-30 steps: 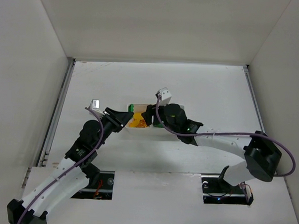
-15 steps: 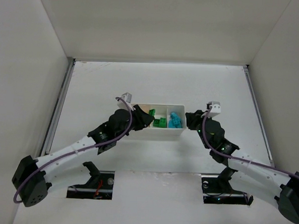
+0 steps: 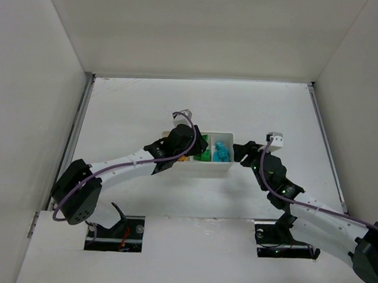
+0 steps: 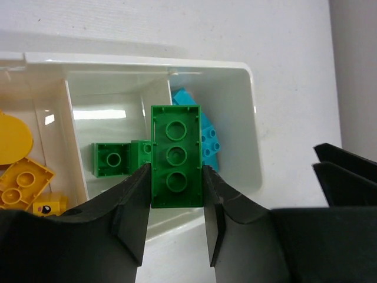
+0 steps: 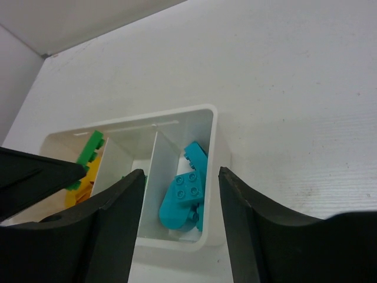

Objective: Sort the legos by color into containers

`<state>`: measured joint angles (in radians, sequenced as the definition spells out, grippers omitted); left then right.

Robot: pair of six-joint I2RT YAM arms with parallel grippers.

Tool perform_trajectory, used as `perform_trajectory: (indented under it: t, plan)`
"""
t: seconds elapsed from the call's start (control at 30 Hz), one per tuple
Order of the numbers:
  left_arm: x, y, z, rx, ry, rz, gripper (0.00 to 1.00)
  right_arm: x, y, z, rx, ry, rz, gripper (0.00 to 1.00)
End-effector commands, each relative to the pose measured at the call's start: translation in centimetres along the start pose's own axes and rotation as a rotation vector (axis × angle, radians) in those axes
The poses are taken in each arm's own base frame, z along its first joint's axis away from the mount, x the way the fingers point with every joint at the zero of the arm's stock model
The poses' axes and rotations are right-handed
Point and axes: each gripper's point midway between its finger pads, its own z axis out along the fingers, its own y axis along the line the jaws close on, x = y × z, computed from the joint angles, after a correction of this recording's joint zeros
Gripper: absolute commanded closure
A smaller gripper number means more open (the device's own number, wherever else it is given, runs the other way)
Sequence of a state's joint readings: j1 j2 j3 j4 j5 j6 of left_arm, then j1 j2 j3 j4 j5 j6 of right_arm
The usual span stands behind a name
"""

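The white tray (image 3: 229, 166) has three compartments. My left gripper (image 3: 190, 141) is shut on a green lego (image 4: 176, 158) and holds it above the middle compartment, where other green legos (image 4: 112, 159) lie. Yellow legos (image 4: 23, 177) lie in the left compartment and cyan legos (image 4: 209, 141) in the right one. My right gripper (image 3: 242, 151) is open and empty, just off the tray's right end. In the right wrist view its fingers frame the cyan legos (image 5: 188, 191), and the held green lego (image 5: 88, 150) shows at the left.
White walls enclose the table on three sides. The tray rim (image 4: 253, 118) lies under the left gripper. The right gripper's black fingers (image 4: 347, 171) show at the right of the left wrist view, close to the tray's right end.
The left gripper has moved right, from the tray's left end to over its middle. The right gripper pulled back from over the tray to its right end and has since barely moved.
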<state>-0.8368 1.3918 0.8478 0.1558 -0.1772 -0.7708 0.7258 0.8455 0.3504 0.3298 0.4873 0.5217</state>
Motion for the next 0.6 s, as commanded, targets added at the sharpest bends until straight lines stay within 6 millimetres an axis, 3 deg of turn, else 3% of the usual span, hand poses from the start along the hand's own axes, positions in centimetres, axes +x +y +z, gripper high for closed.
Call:
perform_trajectory:
  t: [0.0, 0.27, 0.3, 0.33, 0.47, 0.57]
  plan:
    - [-2.2, -1.4, 0.5, 0.010, -0.047, 0.015, 0.65, -1.9, 0.8, -0.1, -0.028, -0.075, 0.054, 0.40]
    - [-3.1, -0.8, 0.1, -0.042, -0.074, 0.042, 0.33, -2.3, 1.0, -0.4, -0.040, -0.085, 0.060, 0.28]
    - [-3.4, -1.1, -0.4, -0.036, -0.085, 0.048, 0.25, -2.3, 1.0, -0.5, -0.041, -0.087, 0.062, 0.27]
    - [-3.9, -1.4, -0.9, -0.030, -0.103, 0.052, 0.00, -2.4, 1.1, -0.6, -0.044, -0.089, 0.063, 0.26]
    - [-6.1, -1.7, -4.1, -0.013, -0.186, 0.055, 0.00, -2.9, 0.5, -0.9, -0.028, -0.118, 0.074, 0.26]
    - [-7.2, -0.2, -6.6, -0.035, -0.242, 0.038, 0.00, -4.1, -0.6, -1.7, 0.010, -0.176, 0.100, 0.25]
